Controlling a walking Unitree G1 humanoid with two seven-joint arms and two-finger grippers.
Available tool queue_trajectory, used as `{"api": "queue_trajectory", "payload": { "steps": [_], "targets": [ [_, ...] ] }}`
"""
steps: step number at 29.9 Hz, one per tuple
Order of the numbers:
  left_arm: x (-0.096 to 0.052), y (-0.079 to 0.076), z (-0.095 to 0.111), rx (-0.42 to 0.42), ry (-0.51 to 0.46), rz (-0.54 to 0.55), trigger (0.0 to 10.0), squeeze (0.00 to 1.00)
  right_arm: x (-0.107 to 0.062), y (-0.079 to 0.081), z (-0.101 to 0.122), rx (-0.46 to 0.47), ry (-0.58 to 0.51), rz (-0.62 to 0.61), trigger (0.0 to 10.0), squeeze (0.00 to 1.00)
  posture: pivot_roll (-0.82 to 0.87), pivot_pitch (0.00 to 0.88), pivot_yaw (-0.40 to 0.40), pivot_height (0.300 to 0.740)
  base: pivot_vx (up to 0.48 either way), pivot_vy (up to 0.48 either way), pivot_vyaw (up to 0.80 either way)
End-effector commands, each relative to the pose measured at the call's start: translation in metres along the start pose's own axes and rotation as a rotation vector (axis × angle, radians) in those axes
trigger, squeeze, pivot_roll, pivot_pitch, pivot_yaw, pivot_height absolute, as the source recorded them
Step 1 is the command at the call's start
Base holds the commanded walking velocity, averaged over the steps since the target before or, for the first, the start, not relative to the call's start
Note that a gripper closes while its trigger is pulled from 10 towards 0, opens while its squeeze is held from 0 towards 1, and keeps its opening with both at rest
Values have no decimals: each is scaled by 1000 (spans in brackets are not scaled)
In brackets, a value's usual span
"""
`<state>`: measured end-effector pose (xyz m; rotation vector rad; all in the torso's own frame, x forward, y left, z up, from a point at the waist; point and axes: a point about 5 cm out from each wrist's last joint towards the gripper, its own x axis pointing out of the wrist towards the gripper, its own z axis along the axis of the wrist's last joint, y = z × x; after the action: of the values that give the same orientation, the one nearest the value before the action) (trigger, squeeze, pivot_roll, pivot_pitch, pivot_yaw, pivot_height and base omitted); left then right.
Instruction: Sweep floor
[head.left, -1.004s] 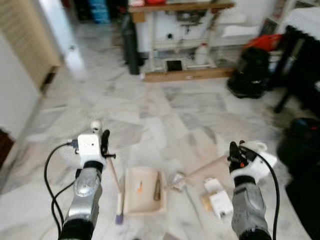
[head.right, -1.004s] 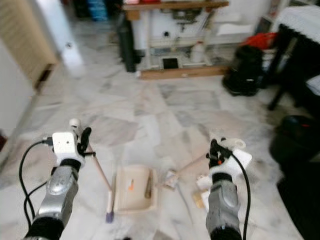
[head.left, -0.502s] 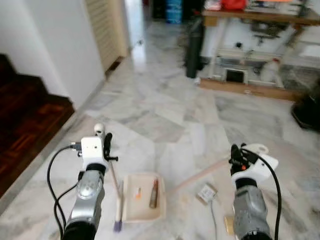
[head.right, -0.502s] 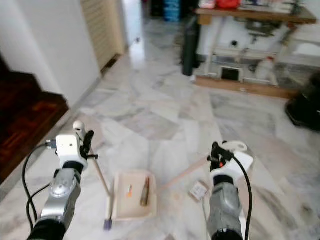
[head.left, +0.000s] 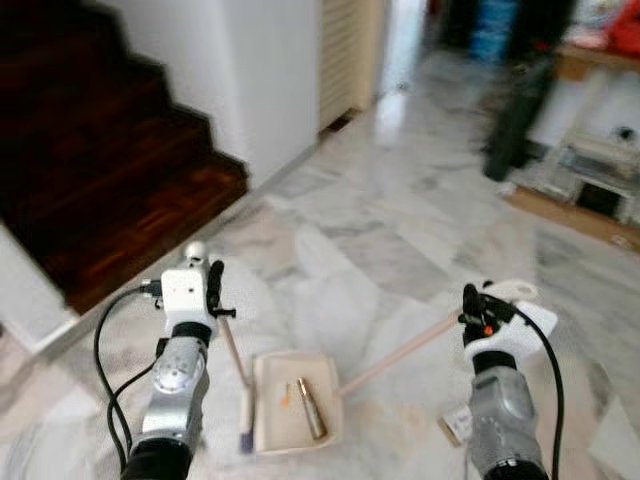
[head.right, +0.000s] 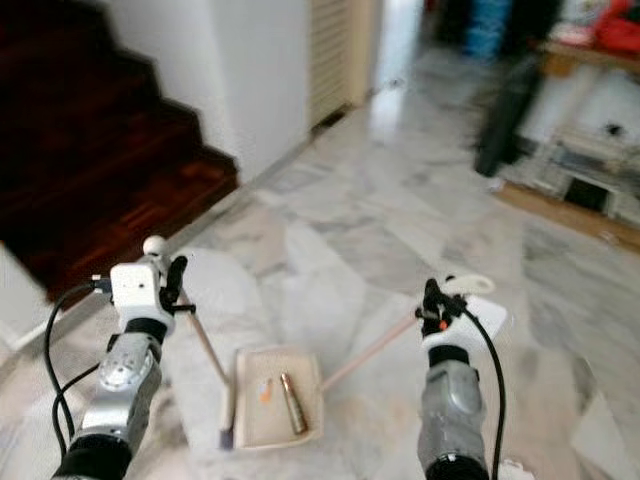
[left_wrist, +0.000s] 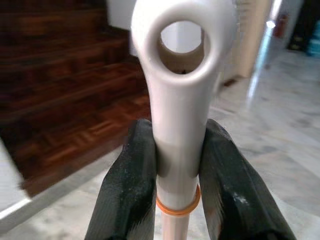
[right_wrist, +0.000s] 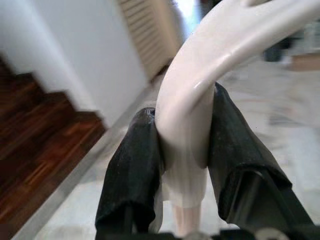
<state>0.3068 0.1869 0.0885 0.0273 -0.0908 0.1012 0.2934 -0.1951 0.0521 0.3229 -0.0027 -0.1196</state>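
The dustpan (head.left: 296, 414) hangs above the marble floor (head.left: 400, 250) between the arms, holding small debris. Its long handle (head.left: 395, 355) rises to the right gripper (head.left: 471, 312), whose fingers (right_wrist: 131, 170) are clamped on the smooth plastic grip. The left gripper (head.left: 212, 291) likewise pinches the broom handle (left_wrist: 178, 125) near its looped end; both look light, stiff and probably slippery, so such end holds likely let them swing.

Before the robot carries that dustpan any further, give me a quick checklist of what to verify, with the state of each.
1. Left gripper clamped on the broom handle: ok.
2. Right gripper clamped on the dustpan handle: ok.
3. Brown cylinder and orange bit lying inside the dustpan: ok.
4. Dustpan held level: cannot tell.
5. Dark wooden stairs close on the left: not ok, keep away.
6. Small flat item on the floor by the right arm: not ok, not collected.
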Motion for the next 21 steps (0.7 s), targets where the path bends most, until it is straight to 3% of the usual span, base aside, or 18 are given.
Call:
{"api": "queue_trajectory", "payload": {
  "steps": [1, 13, 21],
  "targets": [
    [4, -4, 11, 4, -56, -9, 10000, 0, 3, -3, 10, 23, -42, -13, 10000, 0, -34, 0, -23, 740, 0, 0, 800],
    [1, -4, 12, 10, -63, -3, 10000, 0, 1, -3, 5, 23, -21, -12, 10000, 0, -18, 0, -28, 740, 0, 0, 798],
    [-4, -4, 10, 12, -59, -6, 10000, 0, 2, -4, 6, 48, -20, -21, 10000, 0, -23, 0, -19, 740, 0, 0, 0]
  ]
}}
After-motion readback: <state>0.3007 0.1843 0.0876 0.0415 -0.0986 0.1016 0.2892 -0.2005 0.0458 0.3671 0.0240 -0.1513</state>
